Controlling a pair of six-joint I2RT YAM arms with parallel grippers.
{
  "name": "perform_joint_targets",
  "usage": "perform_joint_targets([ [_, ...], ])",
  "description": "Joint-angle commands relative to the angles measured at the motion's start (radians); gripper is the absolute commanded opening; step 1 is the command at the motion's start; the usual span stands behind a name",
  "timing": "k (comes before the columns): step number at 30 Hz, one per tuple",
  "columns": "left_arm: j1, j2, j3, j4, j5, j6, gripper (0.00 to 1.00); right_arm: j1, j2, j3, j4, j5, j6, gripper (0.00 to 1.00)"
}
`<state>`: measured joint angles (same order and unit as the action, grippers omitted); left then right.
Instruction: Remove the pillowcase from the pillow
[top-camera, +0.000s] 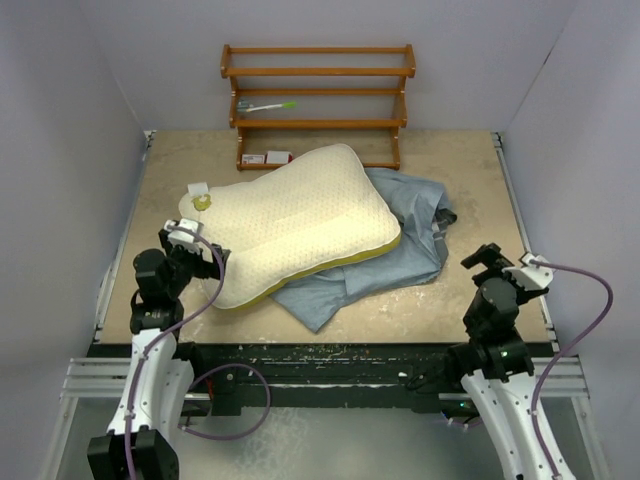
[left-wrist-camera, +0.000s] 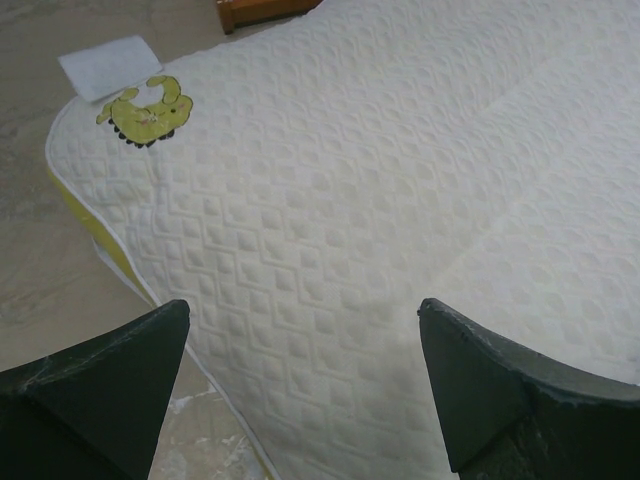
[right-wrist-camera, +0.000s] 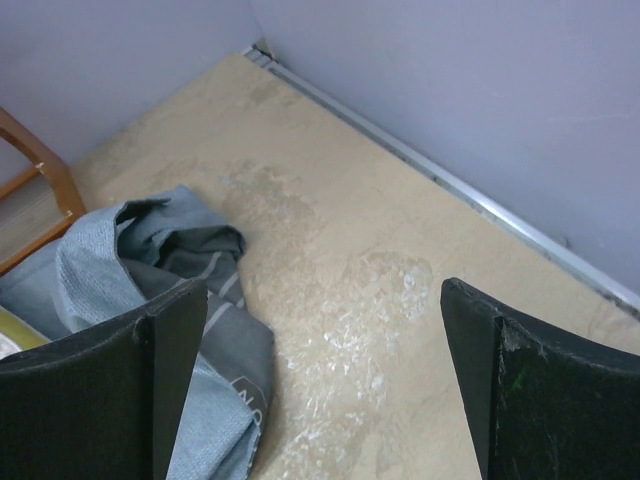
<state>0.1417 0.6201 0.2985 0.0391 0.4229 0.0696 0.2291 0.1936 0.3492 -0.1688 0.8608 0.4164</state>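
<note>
Both left gripper (left-wrist-camera: 303, 310) and right gripper (right-wrist-camera: 322, 290) are hanging released; the limp pillowcase (top-camera: 410, 225) is offering its bunched right edge for pinching.

**Q:** How is the top view lit?

**A:** Even, diffuse light is supplied from above. A narrow soft shadow is cast under the pillow (top-camera: 300, 225) along its 6 o'clock edge. No glare is recorded.

**Q:** And the wrist views?

**A:** In the left view, quilting relief is rendered sharply. The dark fingers (left-wrist-camera: 100, 400) at 7 and 5 o'clock are underexposed, and surface detail is lost. In the right view, deep shade is held in the pillowcase (right-wrist-camera: 100, 260) folds at 9 o'clock.
</note>
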Motion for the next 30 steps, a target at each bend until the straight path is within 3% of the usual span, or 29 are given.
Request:
perform_joint_targets([
  [1, 0.002, -0.022, -0.090, 0.101, -0.036, 0.028, 0.99, 0.001, -0.044, -0.032, 0.194, -0.047, -0.188, 1.00],
  [6, 0.000, -0.098, -0.185, 0.187, -0.210, -0.062, 0.99, 0.001, 0.045, -0.064, 0.227, -0.008, -0.189, 1.00],
  [13, 0.001, -0.045, -0.179, 0.211, -0.196, -0.048, 0.99, 0.001, 0.229, -0.137, 0.422, -0.126, -0.255, 1.00],
  [17, -0.001, -0.151, -0.247, 0.225, -0.196, -0.048, 0.99, 0.001, 0.291, -0.181, 0.517, -0.251, -0.319, 1.00],
  [20, -0.002, -0.193, -0.253, 0.196, -0.238, -0.069, 0.99, 0.001, 0.335, -0.214, 0.606, -0.236, -0.333, 1.00],
  [30, -0.001, -0.185, -0.249, 0.193, -0.222, -0.062, 0.99, 0.002, 0.193, -0.268, 0.549, -0.366, -0.327, 1.00],
])
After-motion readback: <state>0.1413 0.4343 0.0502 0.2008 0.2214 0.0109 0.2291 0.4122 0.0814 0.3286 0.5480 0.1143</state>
